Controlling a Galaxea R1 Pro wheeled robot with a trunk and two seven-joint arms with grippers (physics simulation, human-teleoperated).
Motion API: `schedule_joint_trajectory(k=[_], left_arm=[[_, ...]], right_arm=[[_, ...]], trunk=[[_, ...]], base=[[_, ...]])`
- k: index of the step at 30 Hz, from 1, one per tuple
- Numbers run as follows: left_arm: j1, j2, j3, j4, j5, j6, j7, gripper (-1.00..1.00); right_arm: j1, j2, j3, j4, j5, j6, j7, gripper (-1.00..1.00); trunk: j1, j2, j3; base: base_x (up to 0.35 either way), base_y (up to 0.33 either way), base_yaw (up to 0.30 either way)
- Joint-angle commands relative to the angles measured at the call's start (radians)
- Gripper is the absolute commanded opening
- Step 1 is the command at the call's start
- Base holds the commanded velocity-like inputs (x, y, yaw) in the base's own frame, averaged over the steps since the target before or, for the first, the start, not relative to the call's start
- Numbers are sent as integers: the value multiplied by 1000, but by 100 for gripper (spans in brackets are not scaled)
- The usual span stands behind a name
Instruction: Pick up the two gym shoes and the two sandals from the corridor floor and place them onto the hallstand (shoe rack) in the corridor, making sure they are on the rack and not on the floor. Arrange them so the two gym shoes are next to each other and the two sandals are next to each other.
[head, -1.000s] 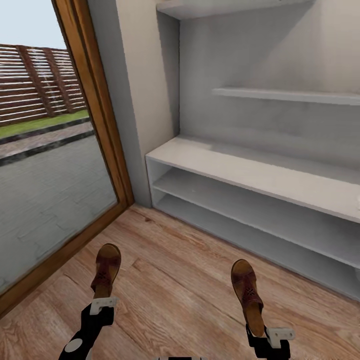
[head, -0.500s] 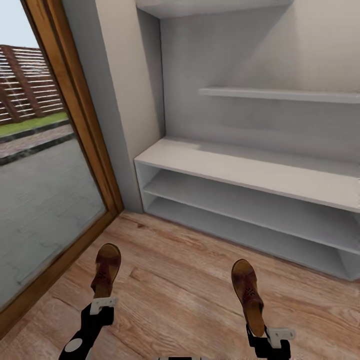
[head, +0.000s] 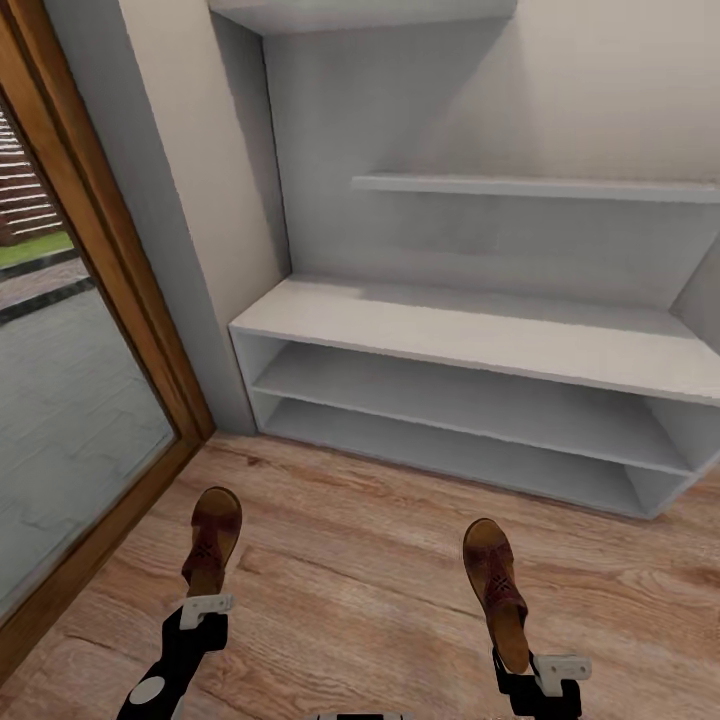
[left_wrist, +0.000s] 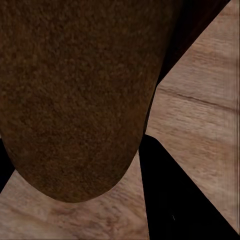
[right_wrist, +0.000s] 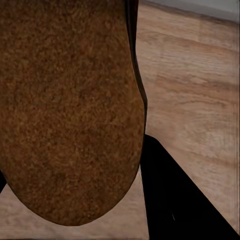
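L gripper (head: 205, 608) & R gripper (head: 540, 668) each clamp a brown leather sandal, toes fwd; long low light-grey open-fronted hallstand (head: 470, 338) dead ahead, no gym shoes on it.

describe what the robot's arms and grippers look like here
Both arms are glossy black. The left arm carries a round light-grey disc, and each ends in a white bracket with small holes at the left gripper and right gripper. No cables visible.

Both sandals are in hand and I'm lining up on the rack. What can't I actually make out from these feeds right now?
- Left tool grip: fingertips hidden behind the left sandal, head view.
- Right tool grip: hidden behind the right sandal.
- Sandal soles block both wrist views.
- Hallstand: right end cut off by the picture's edge.
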Motion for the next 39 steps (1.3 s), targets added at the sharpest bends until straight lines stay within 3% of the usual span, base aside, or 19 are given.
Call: schedule_joint_trajectory(k=[1,39], left_arm=[[0,-1,5,0,-14,-3,-7,-100],[0,-1,5,0,-14,-5,-5,-100]], right_arm=[[-1,0,0,1,-4,-2,1,-100],[-1,1,0,1,-4,-2,1,-100]], trunk=[[0,0,-1],[0,0,-1]], base=[[0,1,-267],[0,0,-260]])
